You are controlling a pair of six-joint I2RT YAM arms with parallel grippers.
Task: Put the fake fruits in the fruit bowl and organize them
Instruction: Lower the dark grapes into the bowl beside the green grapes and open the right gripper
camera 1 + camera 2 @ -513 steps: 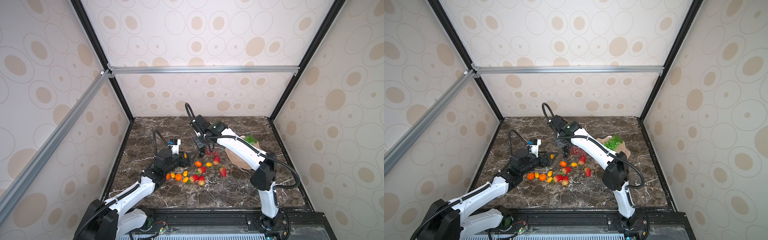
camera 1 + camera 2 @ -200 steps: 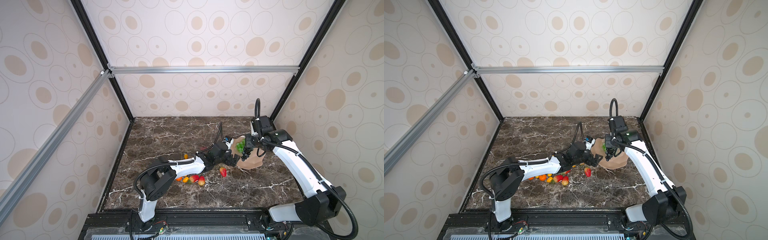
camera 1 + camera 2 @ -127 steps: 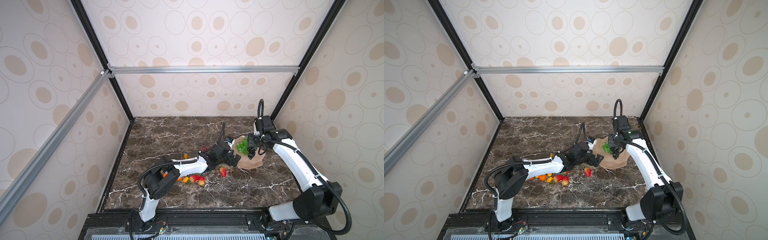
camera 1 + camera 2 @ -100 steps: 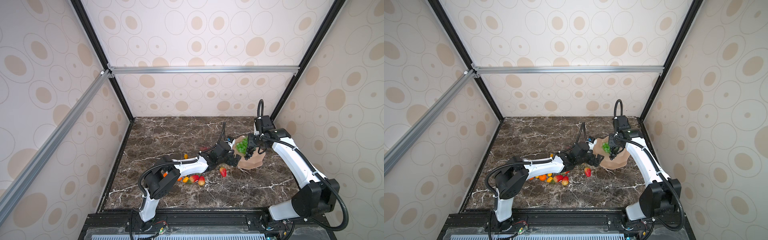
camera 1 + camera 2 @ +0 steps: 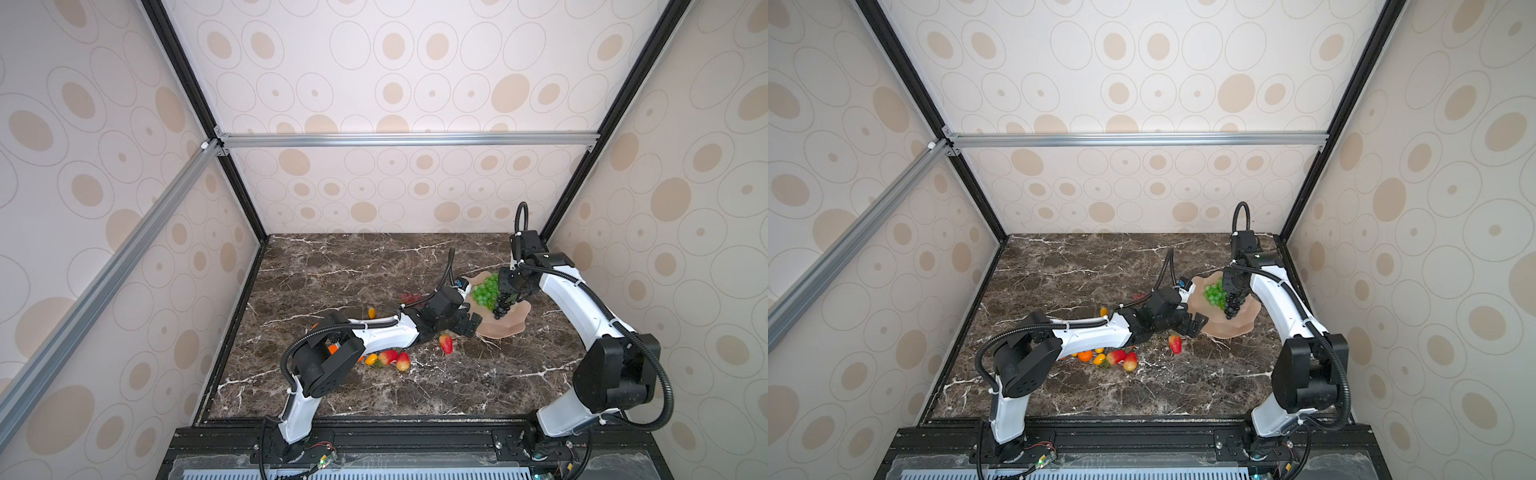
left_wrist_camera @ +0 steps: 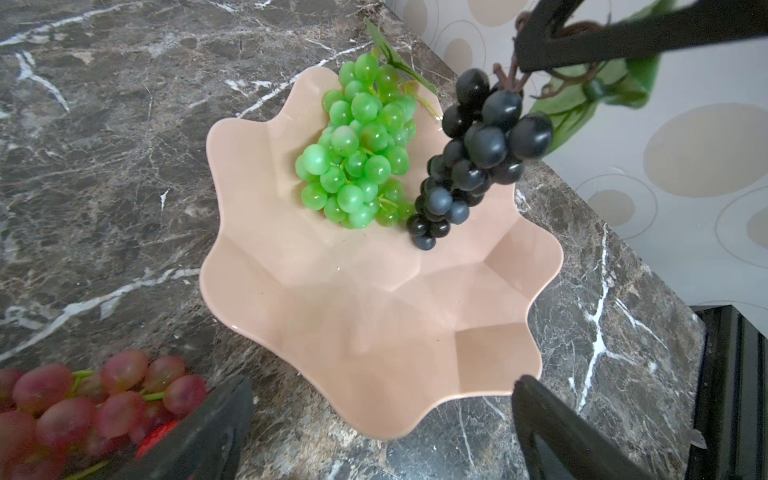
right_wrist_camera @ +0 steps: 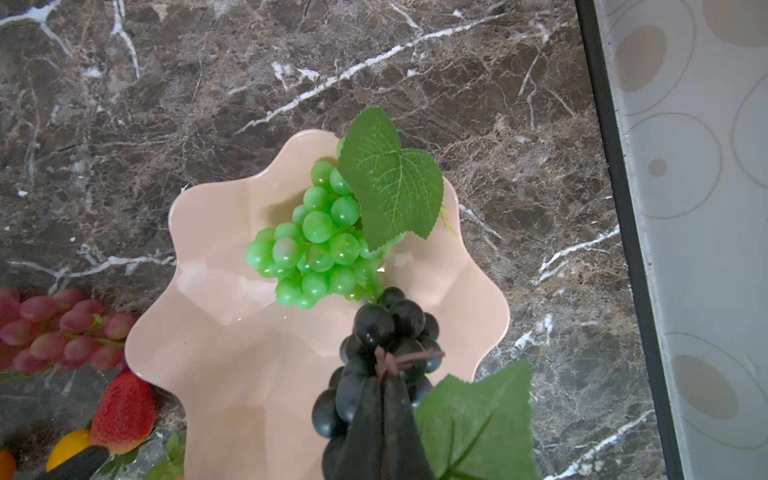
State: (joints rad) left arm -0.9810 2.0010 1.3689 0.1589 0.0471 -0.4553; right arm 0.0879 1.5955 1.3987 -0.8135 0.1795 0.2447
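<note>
Twin arms in frame: the left arm (image 5: 382, 337) and the right arm (image 5: 575, 301) both wear glossy white link shells between bulky matte-black joint housings. Black ribbed cable conduit (image 5: 666, 386) trails off each one. Up front, the left end effector (image 5: 471, 325) and the right end effector (image 5: 505, 296) are all black, with flat-sided fingers (image 6: 573, 436). There's a small white block (image 5: 460, 283) with a blue mark at the left wrist.

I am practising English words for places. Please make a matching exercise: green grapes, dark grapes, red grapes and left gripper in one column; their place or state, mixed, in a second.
1. green grape bunch
2. dark grape bunch
3. red grape bunch
4. left gripper

A. open, beside the rim of the fruit bowl
B. lying on the table beside the bowl
C. lying inside the bowl
D. hanging from the shut right gripper over the bowl

Pairs: 1-C, 2-D, 3-B, 4-A
</note>
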